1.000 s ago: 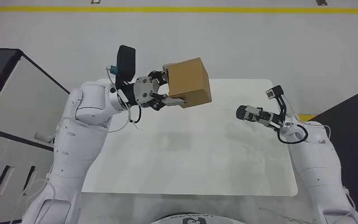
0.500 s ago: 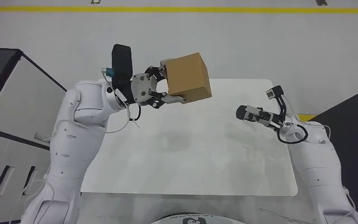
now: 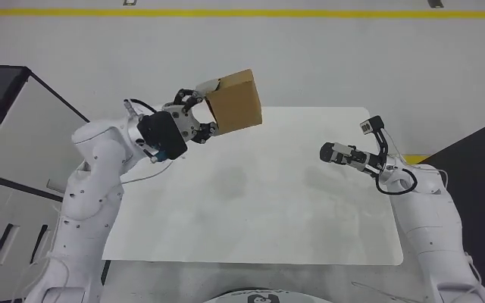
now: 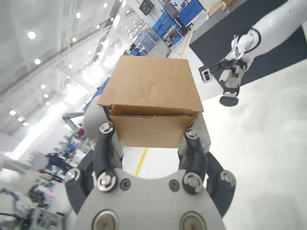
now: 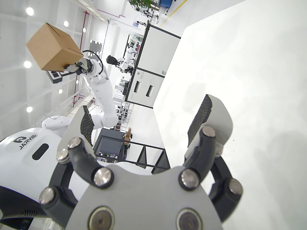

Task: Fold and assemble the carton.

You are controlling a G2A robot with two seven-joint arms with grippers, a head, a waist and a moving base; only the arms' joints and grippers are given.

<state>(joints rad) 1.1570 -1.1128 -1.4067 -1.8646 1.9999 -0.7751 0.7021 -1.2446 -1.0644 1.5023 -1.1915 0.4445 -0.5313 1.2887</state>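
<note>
**A:** What are the fingers doing?

**B:** The left gripper (image 4: 150, 130) has its fingers closed on the carton (image 4: 151, 87). One presses each side of the end nearest the wrist, just under an overhanging flap edge. The right gripper (image 5: 146, 113) has its fingers spread wide, ribbed pads facing each other, and it holds nothing.

**A:** Where is the carton?

**B:** It is in the air, off the table (image 3: 303, 212). In the top view it appears over the table's far edge, just left of the middle. It is folded into a box shape, with brown faces and one seam line showing in the right wrist view.

**A:** And the right arm?

**B:** Its gripper is down low at the right side of the table, well apart from the carton and pointing across towards it.

**A:** What lies between them?

**B:** The white tabletop.

**A:** Anything around?

**B:** A black-framed cabinet (image 5: 146, 72) with white panels stands off the table's left side. A yellow line (image 3: 242, 12) runs along the floor beyond the far edge. A dark surface (image 3: 462, 151) sits by the right arm.
</note>
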